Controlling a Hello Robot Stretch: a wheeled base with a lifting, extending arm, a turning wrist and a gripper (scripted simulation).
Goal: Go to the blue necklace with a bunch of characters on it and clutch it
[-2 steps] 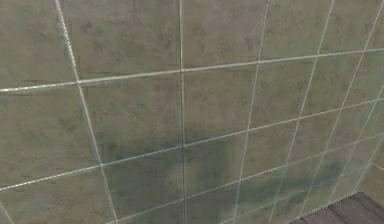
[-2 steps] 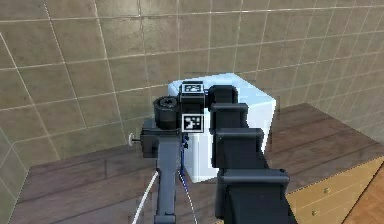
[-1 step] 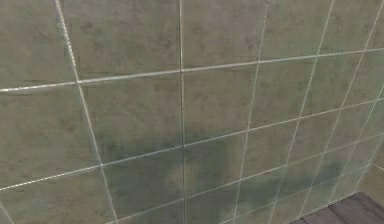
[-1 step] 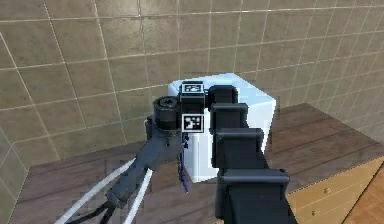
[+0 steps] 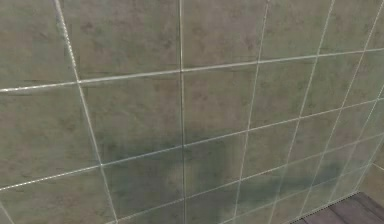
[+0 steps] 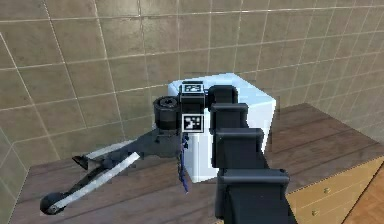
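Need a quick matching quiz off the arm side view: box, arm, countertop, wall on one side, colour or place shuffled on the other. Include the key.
Things:
1. box
2. arm
3. countertop
4. wall

Descriptions:
A. brown wood planks
B. beige tiles
C. dark bar rising from the bottom edge
D. white, standing on the wood surface

Pairs: 1-D, 2-C, 3-A, 4-B
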